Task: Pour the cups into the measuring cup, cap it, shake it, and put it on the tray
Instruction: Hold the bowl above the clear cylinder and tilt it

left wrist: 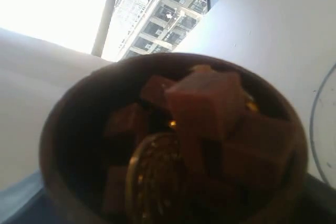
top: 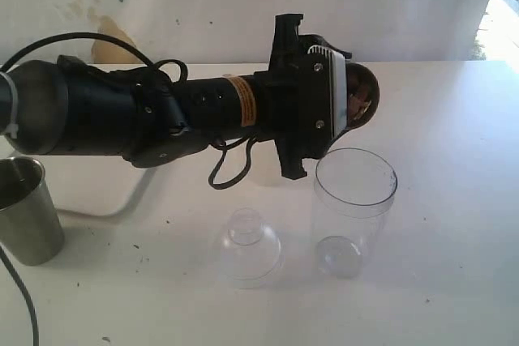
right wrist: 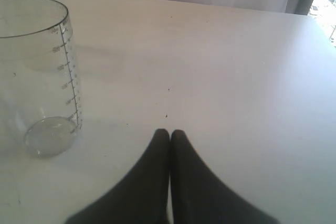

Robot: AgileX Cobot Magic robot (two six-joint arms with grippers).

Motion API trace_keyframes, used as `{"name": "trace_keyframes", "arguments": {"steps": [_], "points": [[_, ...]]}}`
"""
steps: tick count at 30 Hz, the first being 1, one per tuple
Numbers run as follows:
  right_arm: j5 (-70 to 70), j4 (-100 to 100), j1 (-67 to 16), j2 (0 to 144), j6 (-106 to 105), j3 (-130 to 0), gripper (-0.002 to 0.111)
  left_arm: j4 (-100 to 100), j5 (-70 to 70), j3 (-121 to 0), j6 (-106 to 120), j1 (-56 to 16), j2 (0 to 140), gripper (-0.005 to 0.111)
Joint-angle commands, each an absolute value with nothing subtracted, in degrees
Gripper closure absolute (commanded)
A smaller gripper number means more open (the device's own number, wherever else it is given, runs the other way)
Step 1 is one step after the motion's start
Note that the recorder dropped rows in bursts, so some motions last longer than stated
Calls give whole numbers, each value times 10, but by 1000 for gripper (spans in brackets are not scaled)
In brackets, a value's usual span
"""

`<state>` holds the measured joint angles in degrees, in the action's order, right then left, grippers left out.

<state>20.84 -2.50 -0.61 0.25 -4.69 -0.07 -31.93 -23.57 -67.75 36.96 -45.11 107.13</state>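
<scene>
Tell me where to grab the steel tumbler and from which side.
Grip the tumbler across its wall, about halfway up, coming in level from the side. It stands upright with its mouth open on top, and it widens upward, so a side hold should keep it level and stop it sliding down.

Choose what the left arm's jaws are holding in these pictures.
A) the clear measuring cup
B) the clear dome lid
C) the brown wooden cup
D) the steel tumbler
C: the left arm's jaws hold the brown wooden cup tipped on its side, with reddish cubes inside, while the steel tumbler, clear dome lid and clear measuring cup all stand free on the table.
</scene>
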Motion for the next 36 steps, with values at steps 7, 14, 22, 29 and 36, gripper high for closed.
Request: {"name": "trace_keyframes", "arguments": {"steps": [7, 14, 22, 29, 36], "points": [[201, -24, -6, 0, -45, 0, 108, -325, -256, -680, 252, -456, 1066, 107], [201, -24, -6, 0, -45, 0, 108, -309, -252, -680, 296, -480, 1066, 107], [201, -24, -6, 0, -45, 0, 108, -304, -244, -680, 424, -480, 1066, 107], [201, -24, -6, 0, -45, 0, 108, -223, -243, -680, 463, -470, 1066, 107], [201, -24, -6, 0, -45, 0, 108, -263, -248, -680, 466, -459, 1066, 107]]}}
